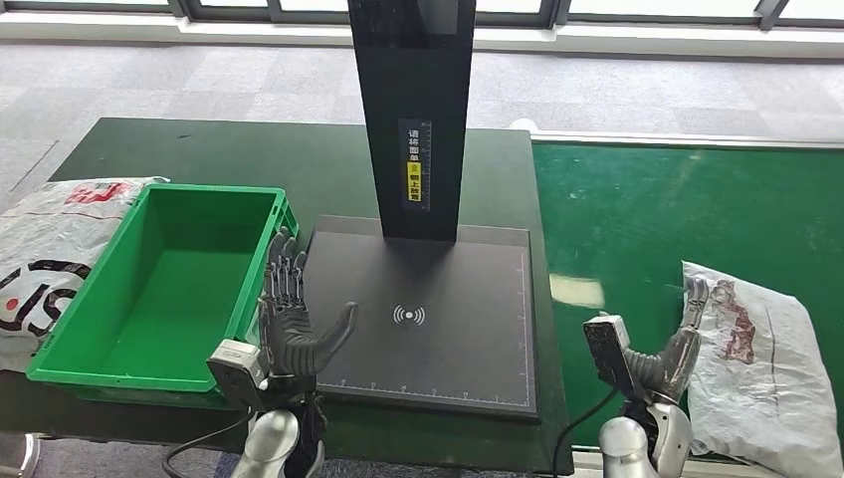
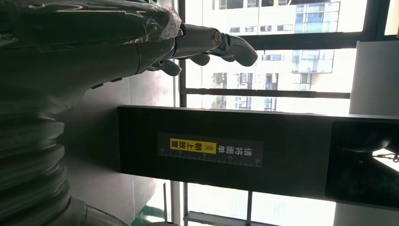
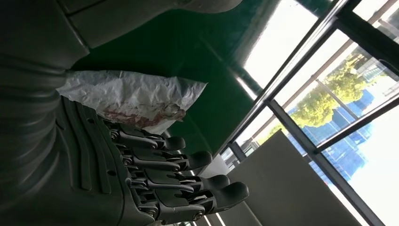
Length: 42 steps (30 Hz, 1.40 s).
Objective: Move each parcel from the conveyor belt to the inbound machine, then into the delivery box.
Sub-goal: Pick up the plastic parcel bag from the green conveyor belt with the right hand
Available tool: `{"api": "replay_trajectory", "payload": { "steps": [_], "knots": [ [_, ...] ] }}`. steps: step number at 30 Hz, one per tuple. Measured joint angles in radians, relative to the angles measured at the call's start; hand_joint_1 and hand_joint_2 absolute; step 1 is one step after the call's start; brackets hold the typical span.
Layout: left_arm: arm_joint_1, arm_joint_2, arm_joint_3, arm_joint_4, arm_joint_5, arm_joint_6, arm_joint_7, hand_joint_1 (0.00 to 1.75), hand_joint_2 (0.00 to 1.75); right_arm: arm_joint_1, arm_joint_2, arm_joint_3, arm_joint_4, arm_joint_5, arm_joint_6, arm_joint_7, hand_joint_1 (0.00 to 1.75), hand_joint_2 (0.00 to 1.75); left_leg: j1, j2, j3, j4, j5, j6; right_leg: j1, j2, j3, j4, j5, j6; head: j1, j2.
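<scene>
A white plastic parcel with red print lies on the green conveyor belt at the right. My right hand stands open just left of it, fingers raised near its edge, holding nothing. In the right wrist view the parcel lies beyond the spread fingers. The black inbound machine platform with its upright post sits in the middle. My left hand is open over the platform's left edge, beside the green delivery box, which is empty.
Another white printed bag lies left of the green box. The post's label faces the left wrist camera. Windows and grey floor lie beyond the dark green table.
</scene>
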Motion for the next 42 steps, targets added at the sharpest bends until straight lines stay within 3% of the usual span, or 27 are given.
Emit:
{"api": "replay_trajectory", "payload": {
  "steps": [12, 18, 24, 33, 35, 39, 42],
  "knots": [
    [0.025, -0.002, 0.018, -0.020, 0.015, 0.008, 0.000, 0.00, 1.75, -0.156, -0.052, -0.500, 0.126, 0.243, 0.000, 0.052, 0.00, 1.75, -0.001, -0.003, 0.006, 0.000, 0.000, 0.000, -0.001, -0.003, 0.001, -0.001, 0.000, 0.000, 0.000, 0.000],
    [0.027, -0.002, 0.018, -0.030, 0.018, 0.015, 0.000, 0.00, 1.75, -0.180, -0.078, -0.673, 0.142, 0.322, 0.000, 0.101, 0.00, 1.75, -0.001, -0.003, -0.002, 0.000, -0.001, 0.001, -0.001, -0.003, 0.001, -0.001, -0.001, 0.000, 0.000, 0.000],
    [0.033, -0.002, 0.018, -0.043, 0.018, 0.021, 0.000, 0.00, 1.75, -0.188, -0.099, -0.732, 0.157, 0.348, 0.000, 0.154, 0.00, 1.75, -0.001, -0.003, -0.002, 0.000, -0.001, 0.001, 0.000, -0.003, 0.001, -0.001, -0.001, 0.000, 0.000, 0.000],
    [0.051, -0.002, 0.020, -0.064, 0.018, 0.029, 0.000, 0.00, 1.75, -0.189, -0.121, -0.740, 0.213, 0.379, 0.000, 0.221, 0.00, 1.75, 0.000, -0.003, -0.003, 0.000, -0.001, 0.001, 0.000, -0.004, 0.001, -0.001, -0.001, 0.000, 0.000, 0.000],
    [0.055, -0.002, 0.024, -0.069, 0.018, 0.029, 0.000, 0.00, 1.75, -0.192, -0.125, -0.736, 0.240, 0.347, 0.000, 0.192, 0.00, 1.75, 0.000, -0.003, -0.003, 0.000, -0.001, 0.001, 0.000, -0.004, 0.001, 0.000, -0.001, 0.000, 0.000, 0.000],
    [0.056, -0.002, 0.026, -0.073, 0.015, 0.028, 0.000, 0.00, 1.75, -0.213, -0.138, -0.706, 0.318, 0.189, 0.000, 0.013, 0.00, 1.75, 0.000, -0.003, -0.003, 0.000, -0.001, 0.001, 0.000, -0.004, 0.002, 0.000, -0.001, 0.000, 0.000, 0.000],
    [0.056, -0.002, 0.026, -0.073, 0.013, 0.027, 0.000, 0.00, 1.75, -0.233, -0.138, -0.687, 0.342, 0.170, 0.000, -0.025, 0.00, 1.75, 0.000, -0.004, -0.002, 0.000, 0.000, 0.001, 0.000, -0.005, 0.002, 0.000, -0.001, 0.000, 0.000, 0.000]
  ]
}}
